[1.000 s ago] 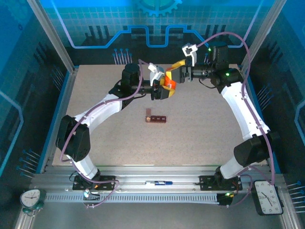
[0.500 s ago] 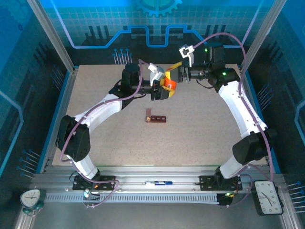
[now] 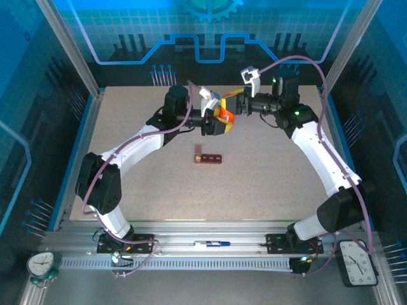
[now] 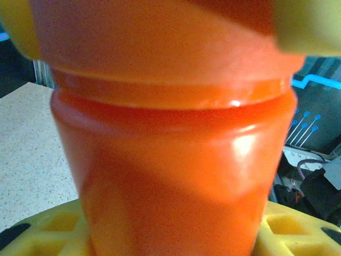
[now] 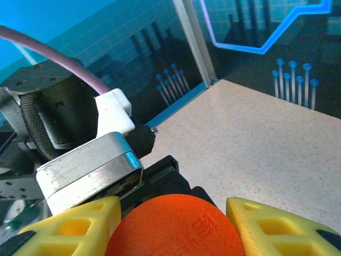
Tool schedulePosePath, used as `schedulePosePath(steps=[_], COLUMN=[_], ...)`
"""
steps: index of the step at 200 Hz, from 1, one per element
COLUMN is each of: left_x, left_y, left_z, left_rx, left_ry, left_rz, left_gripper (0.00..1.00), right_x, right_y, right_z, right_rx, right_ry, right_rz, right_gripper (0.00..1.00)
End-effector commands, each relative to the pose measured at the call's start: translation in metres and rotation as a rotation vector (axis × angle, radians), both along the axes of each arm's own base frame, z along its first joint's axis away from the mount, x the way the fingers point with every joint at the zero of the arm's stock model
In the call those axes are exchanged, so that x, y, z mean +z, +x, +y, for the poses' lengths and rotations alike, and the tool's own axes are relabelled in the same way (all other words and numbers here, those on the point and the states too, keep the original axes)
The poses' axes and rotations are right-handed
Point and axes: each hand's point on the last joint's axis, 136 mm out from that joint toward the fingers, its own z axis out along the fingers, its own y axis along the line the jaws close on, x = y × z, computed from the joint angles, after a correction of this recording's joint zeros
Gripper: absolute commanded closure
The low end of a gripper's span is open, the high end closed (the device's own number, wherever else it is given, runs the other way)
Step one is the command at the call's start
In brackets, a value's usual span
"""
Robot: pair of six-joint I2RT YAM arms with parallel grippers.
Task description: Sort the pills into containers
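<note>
Containers (image 3: 208, 157) lie on the table (image 3: 273, 171) in the top view, with the left gripper (image 3: 218, 122) and right gripper (image 3: 234, 105) meeting at the orange bottle (image 3: 226, 115) beyond them. At the left wrist we see fingers (image 4: 45, 234) clamping the bottle's body; at the right wrist, fingers (image 5: 69, 224) pinching its cap (image 5: 170, 224).

Right pincer (image 5: 173, 216) clamps orange bottle cap (image 5: 176, 232).
</note>
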Motion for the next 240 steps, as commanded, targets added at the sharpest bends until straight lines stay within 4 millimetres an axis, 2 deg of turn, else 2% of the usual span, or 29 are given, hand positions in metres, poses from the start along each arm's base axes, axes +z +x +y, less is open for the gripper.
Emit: schedulePosePath(steps=[1,15,44,75,98,103,106,147,178,240], left_x=[0.033,0.032,0.021,0.005,-0.011,-0.014,-0.017,-0.037,-0.038,-0.037], left_y=[0.017,0.019,0.022,0.023,0.023,0.022,0.022,0.016,0.018,0.046], left_z=[0.004,0.004,0.005,0.006,0.007,0.008,0.008,0.015,0.027,0.061], left_rx=[0.081,0.092,0.107,0.127,0.134,0.132,0.132,0.146,0.212,0.503], left_ry=[-0.064,-0.066,-0.056,-0.036,-0.012,-0.007,-0.002,0.055,0.052,0.048], left_rz=[-0.123,-0.123,-0.101,-0.079,-0.048,-0.044,-0.041,-0.028,-0.037,-0.09], left_gripper=[1.0,1.0,0.82,0.43,0.17,0.04,0.01,0.01,0.01,0.01], right_x=[-0.017,-0.019,-0.03,-0.044,-0.054,-0.056,-0.059,-0.09,-0.115,-0.154], right_y=[-0.009,-0.008,-0.003,0.006,0.016,0.018,0.02,0.038,0.053,0.073], right_z=[0.01,0.009,0.002,-0.009,-0.022,-0.024,-0.026,-0.053,-0.071,-0.1], right_rx=[-0.058,-0.081,-0.132,-0.198,-0.256,-0.264,-0.272,-0.37,-0.446,-0.599], right_ry=[0.01,0.027,0.025,0.01,0.009,0.012,0.014,0.002,-0.034,-0.129], right_rz=[0.036,0.025,0.009,0.01,0.018,0.021,0.026,0.055,0.044,-0.053], right_gripper=[0.75,0.77,0.77,0.77,0.78,0.78,0.78,0.77,0.77,0.77])
